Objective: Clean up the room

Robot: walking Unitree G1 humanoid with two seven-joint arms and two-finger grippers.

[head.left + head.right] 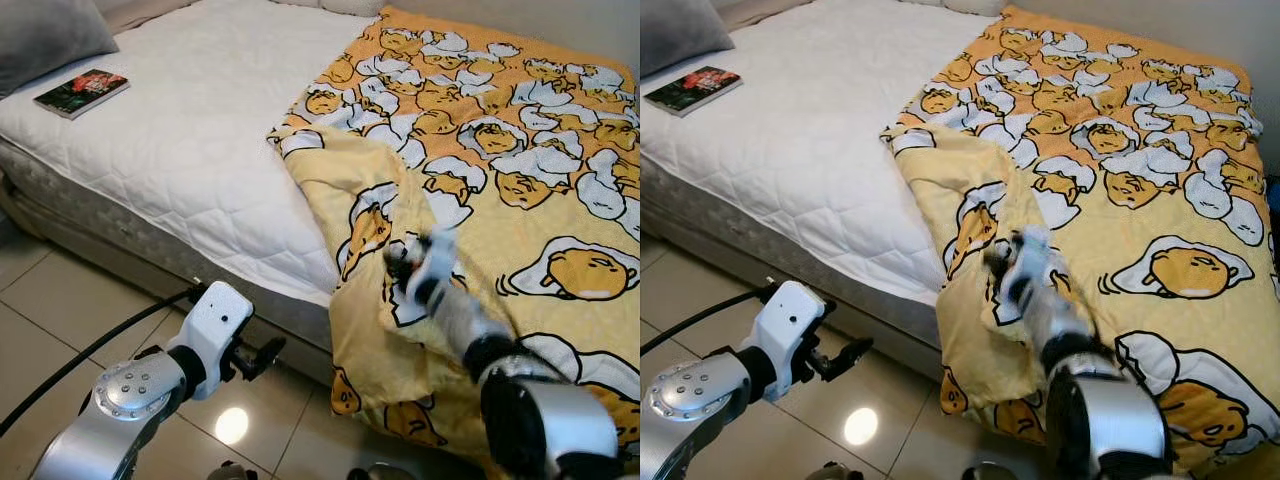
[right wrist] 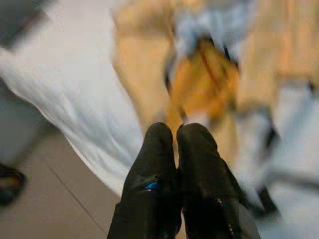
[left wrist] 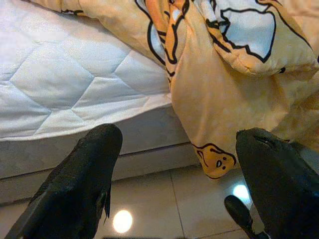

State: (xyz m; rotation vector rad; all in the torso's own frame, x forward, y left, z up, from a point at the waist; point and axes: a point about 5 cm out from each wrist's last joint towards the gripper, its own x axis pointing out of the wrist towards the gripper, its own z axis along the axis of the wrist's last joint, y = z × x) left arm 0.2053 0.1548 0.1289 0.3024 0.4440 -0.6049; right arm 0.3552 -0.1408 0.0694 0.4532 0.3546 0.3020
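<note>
Over the foot of the bed, the right gripper (image 1: 405,262) is blurred against the yellow quilted blanket printed with egg-yolk cartoon figures (image 1: 520,150). Its two black fingers (image 2: 159,149) are pressed together with no gap; in the wrist view nothing clearly shows between the tips, so whether a pinch of cloth is caught there I cannot tell. Just ahead of those closed jaws lies the folded-back corner of the blanket, heaped in a ridge, with the loose edge spilling below them over the side of the mattress toward the pale tiled floor (image 1: 60,300).

Low beside the bed frame, the left gripper (image 1: 265,355) hangs with its jaws spread wide and empty. Between its fingers the wrist view looks at the hanging blanket edge and the white quilted mattress cover (image 3: 65,74), both beyond the tips and not touched.

Well beyond both grippers, on the bare mattress, rest a dark-covered book (image 1: 82,92) and the corner of a grey pillow (image 1: 45,30).

My reading is that the step in hand is straightening the bedding, with the right arm working the bunched corner. The next move would call for a secure pinch on that fold, then a pull across the uncovered mattress; the left gripper could take the drooping edge so the cloth spreads evenly rather than dragging sideways.
</note>
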